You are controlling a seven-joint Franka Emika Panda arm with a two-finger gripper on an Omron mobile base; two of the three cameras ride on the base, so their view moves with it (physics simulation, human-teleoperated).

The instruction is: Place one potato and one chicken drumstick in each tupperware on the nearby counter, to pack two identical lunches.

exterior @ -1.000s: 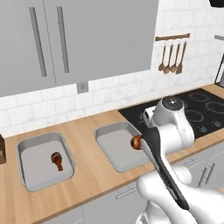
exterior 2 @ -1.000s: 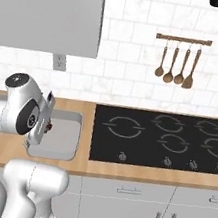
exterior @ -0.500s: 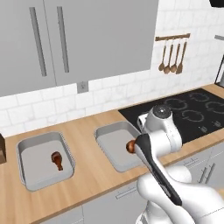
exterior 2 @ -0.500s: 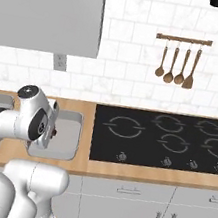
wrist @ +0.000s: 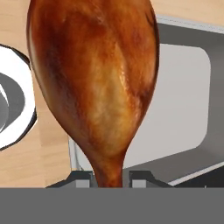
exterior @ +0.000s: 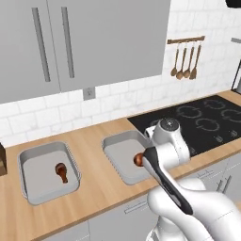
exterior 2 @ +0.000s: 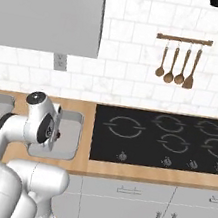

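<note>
1. The drumstick (wrist: 94, 83) in the claw is glossy red-brown, fat at the far end and narrowing to a thin bone end that sits between the fingertips. It hangs over the right-hand tub (exterior: 123, 156) on the wooden counter (exterior: 89, 136).
2. A second drumstick (exterior: 61, 171) lies inside the left-hand tub (exterior: 44, 153).
3. From the left base view only a small brown bit of the held drumstick shows beside the arm; the arm covers part of the tub's right side. The hand view crops the drumstick's top.
4. The claw (wrist: 109, 177) is closed tight on the thin bone end.
</note>
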